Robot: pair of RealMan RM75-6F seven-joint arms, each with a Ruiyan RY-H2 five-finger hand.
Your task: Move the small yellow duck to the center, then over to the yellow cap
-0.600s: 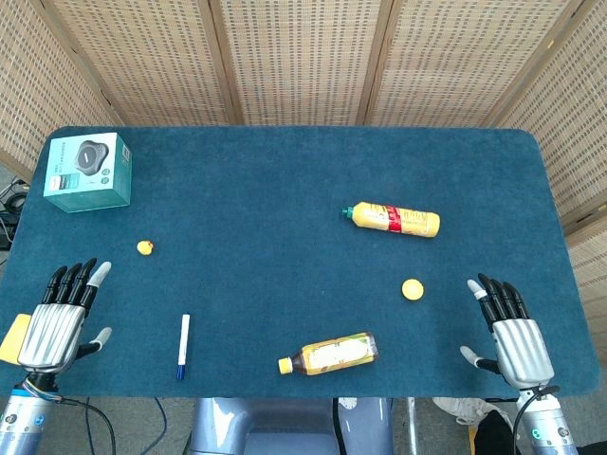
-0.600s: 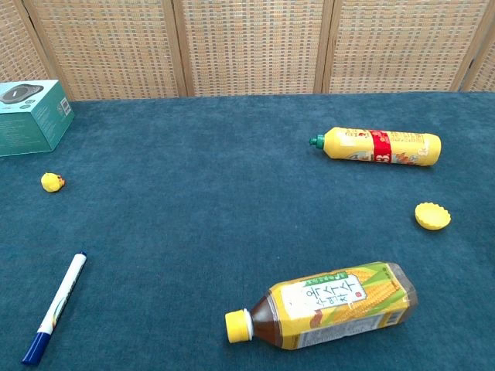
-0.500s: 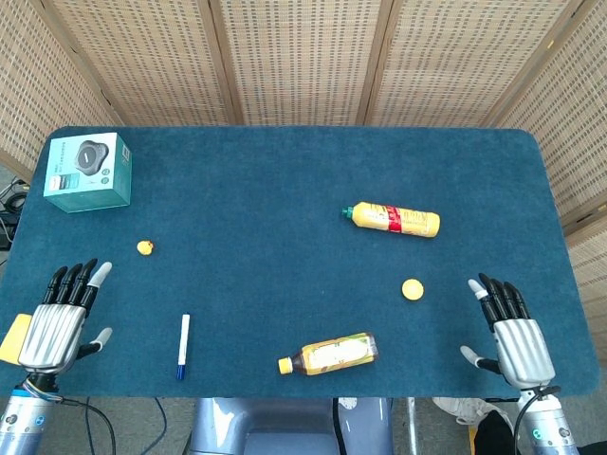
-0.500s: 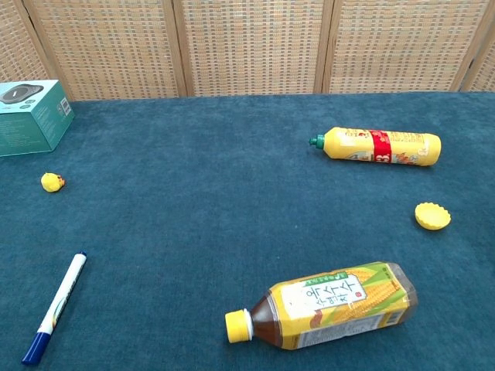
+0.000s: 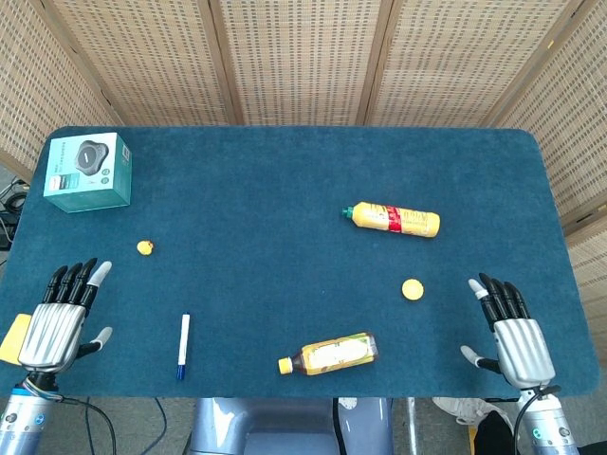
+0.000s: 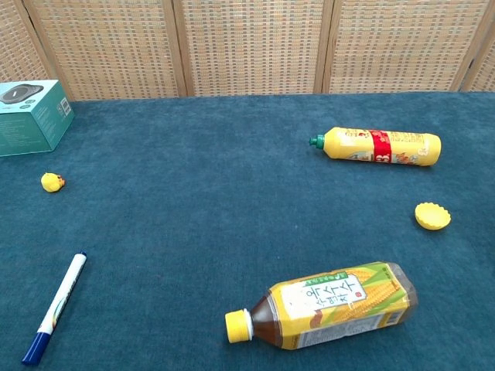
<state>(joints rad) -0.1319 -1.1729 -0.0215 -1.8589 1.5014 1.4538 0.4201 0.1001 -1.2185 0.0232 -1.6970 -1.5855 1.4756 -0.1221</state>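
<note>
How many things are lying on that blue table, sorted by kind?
Bottles: 2, a yellow squeeze bottle and a corn tea bottle
Toy ducks: 1, small yellow duck
Caps: 1, yellow cap
Markers: 1, marker
Boxes: 1, teal box
Other: 1, yellow object beside the left hand
Total: 7

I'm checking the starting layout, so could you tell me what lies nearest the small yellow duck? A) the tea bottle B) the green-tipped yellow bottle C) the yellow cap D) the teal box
D: the small yellow duck sits just in front of the teal box, while the yellow cap and both bottles lie across the table.
</note>
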